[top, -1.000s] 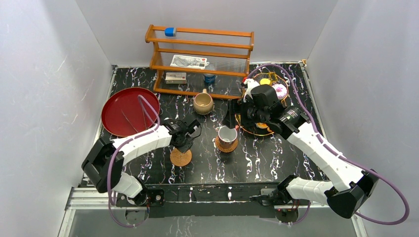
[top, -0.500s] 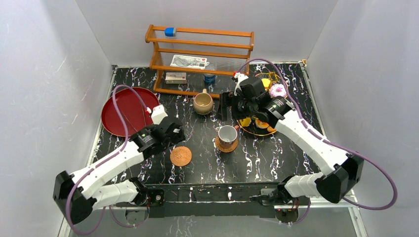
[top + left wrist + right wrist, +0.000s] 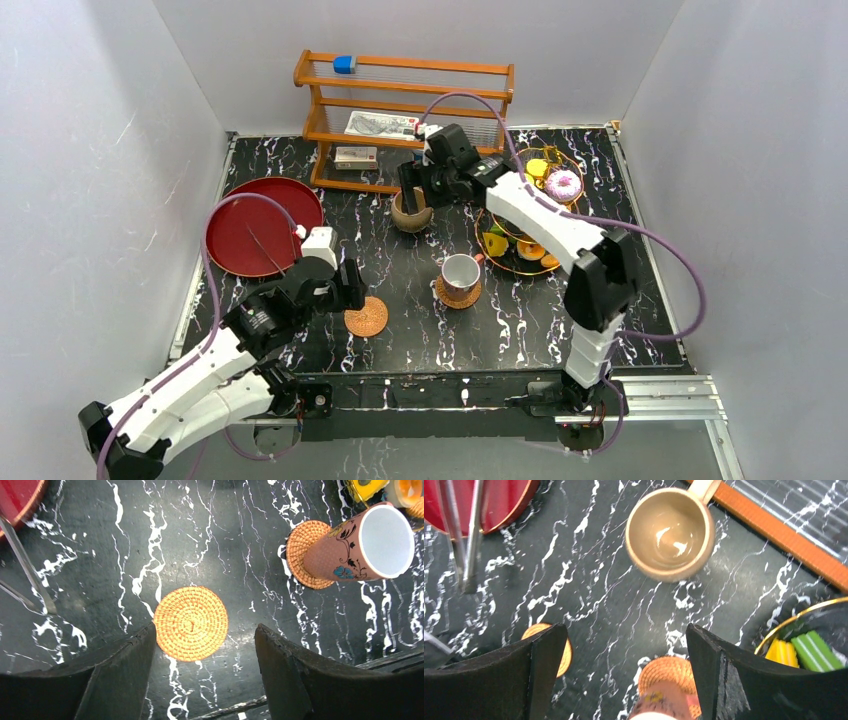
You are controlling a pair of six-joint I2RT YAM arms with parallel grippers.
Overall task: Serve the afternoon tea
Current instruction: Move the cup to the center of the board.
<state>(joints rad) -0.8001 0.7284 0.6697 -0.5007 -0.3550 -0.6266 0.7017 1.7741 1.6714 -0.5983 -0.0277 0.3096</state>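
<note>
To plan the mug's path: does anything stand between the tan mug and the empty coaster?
No object lies between tan mug and empty coaster; only the left gripper, open, hangs close by the coaster's edge.

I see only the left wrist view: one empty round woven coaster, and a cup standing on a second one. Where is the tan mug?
Observer: The tan ceramic mug stands directly on the black marble-patterned table, just in front of the wooden rack.
Operator: And where is the right end effector?
Observer: The right end effector hangs open just above that mug, holding nothing.
Operator: Is the tiered stand loaded?
Observer: Yes, the gold-rimmed tiered glass stand carries toy foods, with a pink-iced toy donut on its upper tier.
</note>
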